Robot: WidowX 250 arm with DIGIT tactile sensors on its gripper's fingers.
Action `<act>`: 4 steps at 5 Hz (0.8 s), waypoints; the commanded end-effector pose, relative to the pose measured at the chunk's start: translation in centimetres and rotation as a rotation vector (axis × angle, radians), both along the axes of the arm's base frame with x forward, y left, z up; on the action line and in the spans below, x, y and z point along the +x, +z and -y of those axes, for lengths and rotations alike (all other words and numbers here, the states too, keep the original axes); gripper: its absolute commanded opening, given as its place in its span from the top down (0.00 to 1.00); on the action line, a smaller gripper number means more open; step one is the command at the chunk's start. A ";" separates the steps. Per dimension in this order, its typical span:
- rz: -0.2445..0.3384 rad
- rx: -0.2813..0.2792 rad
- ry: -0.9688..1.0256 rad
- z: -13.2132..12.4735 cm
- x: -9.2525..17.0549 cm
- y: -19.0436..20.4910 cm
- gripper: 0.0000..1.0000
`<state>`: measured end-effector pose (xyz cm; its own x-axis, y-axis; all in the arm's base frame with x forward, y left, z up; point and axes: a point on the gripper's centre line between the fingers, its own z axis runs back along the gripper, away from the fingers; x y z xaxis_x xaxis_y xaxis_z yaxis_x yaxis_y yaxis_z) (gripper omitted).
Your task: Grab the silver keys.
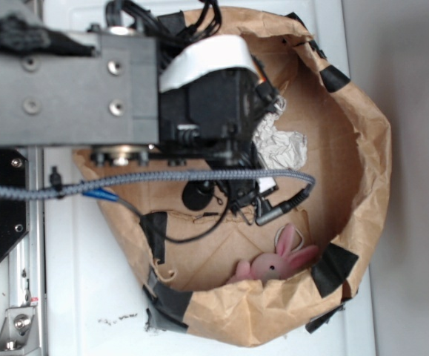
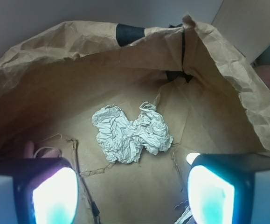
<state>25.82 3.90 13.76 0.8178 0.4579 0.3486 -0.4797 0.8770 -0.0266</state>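
Fingers (image 2: 55, 196) of the end effector (image 2: 134, 198) fill the bottom corners of the wrist view, one at 7 o'clock and one at 5 o'clock, their pads glowing pale teal; they stand wide apart with nothing held between them, so the end effector is open. Beyond them, in the middle of that view, lies a crumpled whitish paper wad (image 2: 131, 134) on the floor of a brown paper bag (image 2: 55, 51), whose wrinkled wall rises around it from 9 o'clock over 12 to 3 o'clock and is patched with black tape (image 2: 130, 32) near 12 o'clock. At about 4 o'clock from the wad, just against the upper edge of the right-hand finger, a small glaring white patch shows, which seems to be the keys (image 2: 193, 157); it is mostly hidden and too small to make out any shape. In the exterior view the arm (image 1: 66, 89) reaches in from 9 o'clock over the bag and covers much of its floor, and the keys cannot be picked out there. The wad peeks out at the arm's 3 o'clock side. A pink rabbit (image 1: 277, 261) lies at 6 o'clock against the bag's wall, well apart from the wad. A grey braided cable (image 1: 162, 179) runs across the bag's middle. The bag sits on a white desk (image 1: 88, 297).
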 end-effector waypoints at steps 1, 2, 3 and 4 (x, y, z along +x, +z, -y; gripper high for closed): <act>-0.071 0.127 0.035 -1.7 -2.0 -2.7 0.00; -0.115 0.148 0.034 -1.7 -3.2 -2.6 0.00; -0.143 0.148 0.064 -2.4 -3.4 -3.1 0.00; -0.146 0.146 0.064 -3.0 -3.3 -3.3 0.00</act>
<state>22.40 5.93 9.20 0.8555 0.4449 0.2649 -0.4976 0.8479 0.1830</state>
